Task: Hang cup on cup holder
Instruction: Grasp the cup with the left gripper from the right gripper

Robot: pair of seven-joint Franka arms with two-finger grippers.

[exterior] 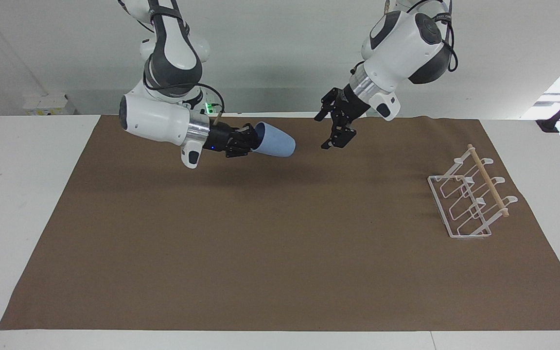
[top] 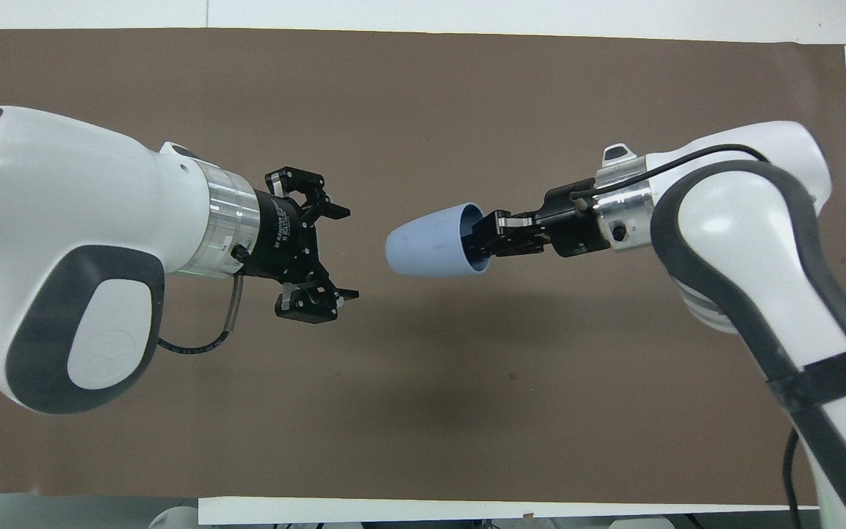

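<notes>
A light-blue cup (exterior: 275, 140) (top: 430, 241) hangs on its side in the air over the middle of the mat, near the robots' edge. My right gripper (exterior: 253, 138) (top: 485, 234) is shut on its rim, one finger inside the mouth. The cup's closed bottom points at my left gripper (exterior: 331, 130) (top: 349, 255), which is open, level with the cup and a short gap from it, touching nothing. The white wire cup holder (exterior: 488, 181) with its wooden dowel stands at the left arm's end of the table. In the overhead view the left arm hides it.
A brown mat (exterior: 260, 253) (top: 423, 411) covers most of the white table. Both arms reach in over the part of the mat nearest the robots.
</notes>
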